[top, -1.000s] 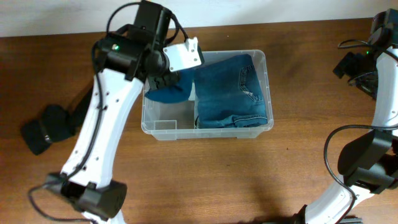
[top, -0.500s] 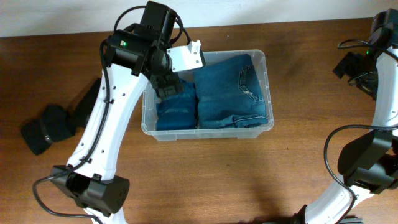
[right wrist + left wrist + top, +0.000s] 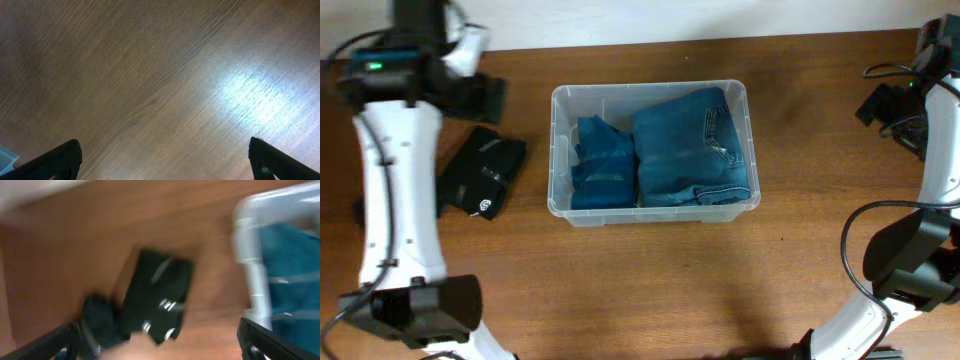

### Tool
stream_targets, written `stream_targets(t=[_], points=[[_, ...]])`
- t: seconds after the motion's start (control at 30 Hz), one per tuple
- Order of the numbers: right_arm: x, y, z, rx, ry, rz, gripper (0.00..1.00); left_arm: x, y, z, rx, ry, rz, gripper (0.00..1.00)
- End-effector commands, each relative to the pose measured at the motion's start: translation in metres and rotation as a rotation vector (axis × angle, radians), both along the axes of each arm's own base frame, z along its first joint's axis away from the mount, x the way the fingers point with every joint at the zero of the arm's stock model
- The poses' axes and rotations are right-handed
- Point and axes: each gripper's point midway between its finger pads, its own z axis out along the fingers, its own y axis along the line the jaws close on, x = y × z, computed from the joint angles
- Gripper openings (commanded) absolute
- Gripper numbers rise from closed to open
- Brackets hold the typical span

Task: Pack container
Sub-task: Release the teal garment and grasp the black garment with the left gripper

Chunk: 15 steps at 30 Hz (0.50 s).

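Clear rounded-corner container (image 3: 650,87), folded denim (image 3: 692,140)

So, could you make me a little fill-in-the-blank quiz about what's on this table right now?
1. The container holds ___ folded blue garments.
2. The folded item lying outside the container is ___ in colour.
3. The left gripper hovers above that item with its jaws ___.

Missing words: two; black; open.

Left wrist view motion-blurred, black pouch (image 3: 157,297) smeared, container (image 3: 255,275) cut off at right edge
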Motion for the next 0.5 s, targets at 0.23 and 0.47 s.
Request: stream_targets(t=[0.23, 0.47], points=[[-0.001, -0.002, -0.003, -0.004, 0.013, -0.003, 0.98, -0.006, 0.023, -0.125, -0.028, 0.389, -0.099, 0.99], [-0.001, -0.002, -0.003, -0.004, 0.013, -0.003, 0.98, -0.008, 0.037, -0.194, 0.044, 0.576, -0.087, 0.99]])
